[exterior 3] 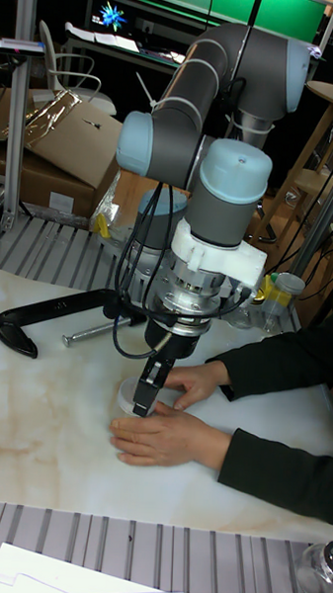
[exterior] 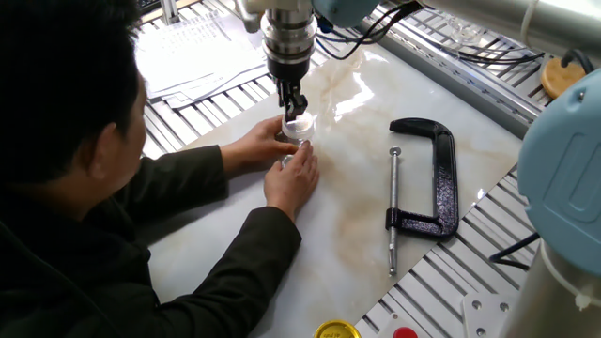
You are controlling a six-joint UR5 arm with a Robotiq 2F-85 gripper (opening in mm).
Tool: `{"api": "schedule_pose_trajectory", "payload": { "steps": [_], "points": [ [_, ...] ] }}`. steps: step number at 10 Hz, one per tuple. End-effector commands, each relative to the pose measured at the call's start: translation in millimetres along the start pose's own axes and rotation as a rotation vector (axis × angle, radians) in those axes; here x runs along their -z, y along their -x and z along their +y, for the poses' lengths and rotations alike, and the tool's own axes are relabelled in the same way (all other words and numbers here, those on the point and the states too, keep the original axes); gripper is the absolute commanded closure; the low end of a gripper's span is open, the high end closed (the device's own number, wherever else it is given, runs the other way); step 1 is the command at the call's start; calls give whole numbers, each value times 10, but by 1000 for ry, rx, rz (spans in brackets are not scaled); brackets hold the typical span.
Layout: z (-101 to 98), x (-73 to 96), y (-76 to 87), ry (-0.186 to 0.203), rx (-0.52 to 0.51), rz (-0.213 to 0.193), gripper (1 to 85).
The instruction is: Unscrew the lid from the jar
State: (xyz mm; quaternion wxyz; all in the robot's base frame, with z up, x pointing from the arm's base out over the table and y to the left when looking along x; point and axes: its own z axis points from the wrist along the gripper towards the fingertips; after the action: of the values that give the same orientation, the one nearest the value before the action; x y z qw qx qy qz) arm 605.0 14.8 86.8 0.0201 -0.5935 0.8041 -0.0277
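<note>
Two views, hand (exterior: 295, 106) at lid (exterior: 298, 122)

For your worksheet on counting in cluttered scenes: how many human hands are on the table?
2. One hand rests beside the jar; the other hand lies in front, nearer the person. Both sit under the gripper. None seems hidden.

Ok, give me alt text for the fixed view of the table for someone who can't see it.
A robot gripper reaches straight down onto the lid of a tiny clear jar that a seated person steadies with both hands on a marble table. A black C-clamp lies to the right, papers behind.
</note>
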Motion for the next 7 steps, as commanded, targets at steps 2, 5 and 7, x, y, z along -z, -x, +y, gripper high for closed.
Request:
{"api": "schedule_pose_trajectory", "payload": {
  "steps": [2, 5, 7],
  "points": [
    [12, 68, 87, 25, -156, -48, 130],
    [-28, -75, 144, 45, -587, -83, 93],
    [102, -105, 234, 104, -740, -84, 93]
  ]
}}
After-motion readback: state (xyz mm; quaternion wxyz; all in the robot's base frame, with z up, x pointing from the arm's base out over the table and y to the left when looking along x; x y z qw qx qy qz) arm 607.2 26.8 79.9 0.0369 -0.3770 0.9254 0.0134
